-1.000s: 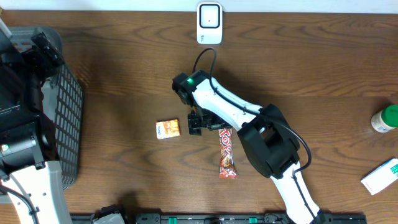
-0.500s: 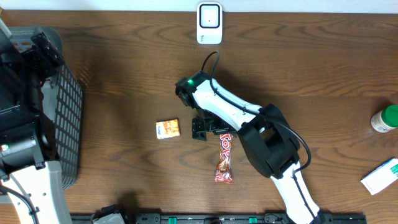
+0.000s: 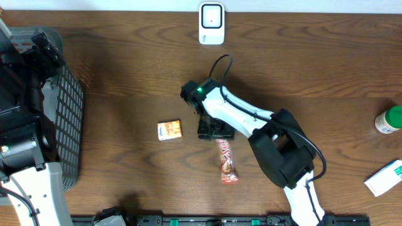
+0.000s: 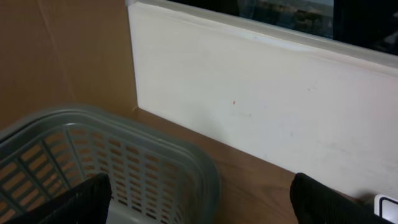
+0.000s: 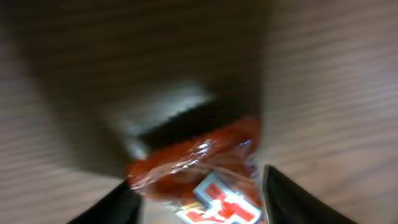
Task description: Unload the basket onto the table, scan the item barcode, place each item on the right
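A red and orange candy bar (image 3: 228, 164) lies on the wooden table, its length running toward the front edge. My right gripper (image 3: 217, 132) is down over the bar's far end. In the blurred right wrist view the wrapper (image 5: 199, 165) fills the gap between the two dark fingers (image 5: 283, 199); the jaws look open, close to its sides. The white scanner (image 3: 211, 23) stands at the back edge of the table. My left gripper (image 4: 199, 208) is open over the grey basket (image 4: 124, 168) with nothing between its fingers.
A small orange packet (image 3: 169, 130) lies left of the right gripper. The grey mesh basket (image 3: 66, 119) stands at the left edge. A green-capped bottle (image 3: 389, 119) and a white and green box (image 3: 384, 177) sit at the far right.
My right gripper has shifted right over the candy bar's far end, its jaws narrowing around it. The bar has turned and slid slightly. The left arm has not moved.
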You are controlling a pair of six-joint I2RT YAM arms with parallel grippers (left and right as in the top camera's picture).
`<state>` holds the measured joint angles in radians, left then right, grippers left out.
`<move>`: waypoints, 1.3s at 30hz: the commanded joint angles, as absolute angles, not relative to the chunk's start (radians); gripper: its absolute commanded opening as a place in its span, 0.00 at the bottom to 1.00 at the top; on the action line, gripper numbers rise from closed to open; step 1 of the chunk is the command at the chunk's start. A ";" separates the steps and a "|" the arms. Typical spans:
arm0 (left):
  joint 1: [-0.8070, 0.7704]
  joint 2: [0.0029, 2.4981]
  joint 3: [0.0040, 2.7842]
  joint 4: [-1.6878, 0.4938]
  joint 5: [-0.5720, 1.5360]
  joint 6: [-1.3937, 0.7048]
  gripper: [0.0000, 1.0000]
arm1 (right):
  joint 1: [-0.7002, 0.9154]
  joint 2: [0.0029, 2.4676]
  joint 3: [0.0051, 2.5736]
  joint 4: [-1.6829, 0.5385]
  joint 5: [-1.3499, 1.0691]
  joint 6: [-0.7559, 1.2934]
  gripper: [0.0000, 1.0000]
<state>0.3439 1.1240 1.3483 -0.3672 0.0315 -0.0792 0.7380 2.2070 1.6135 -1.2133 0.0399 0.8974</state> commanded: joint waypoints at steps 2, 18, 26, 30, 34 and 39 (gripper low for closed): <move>0.341 1.123 1.352 -0.366 0.041 -0.088 0.91 | 0.736 2.294 1.502 -1.072 0.009 0.865 0.43; 0.341 1.123 1.352 -0.366 0.041 -0.088 0.91 | 0.702 2.263 1.586 -1.038 -0.174 0.573 0.01; 0.341 1.123 1.352 -0.366 0.041 -0.088 0.91 | 0.594 2.154 1.653 -0.991 -0.804 0.021 0.01; 0.341 1.123 1.352 -0.366 0.041 -0.088 0.91 | 0.528 2.153 1.649 -0.988 -1.155 -0.280 0.01; 0.341 1.123 1.352 -0.366 0.041 -0.088 0.91 | 0.485 2.153 1.634 -0.997 -1.303 -0.661 0.05; 0.341 1.123 1.352 -0.366 0.041 -0.088 0.91 | 0.479 2.162 1.606 -0.802 -1.370 -0.751 0.01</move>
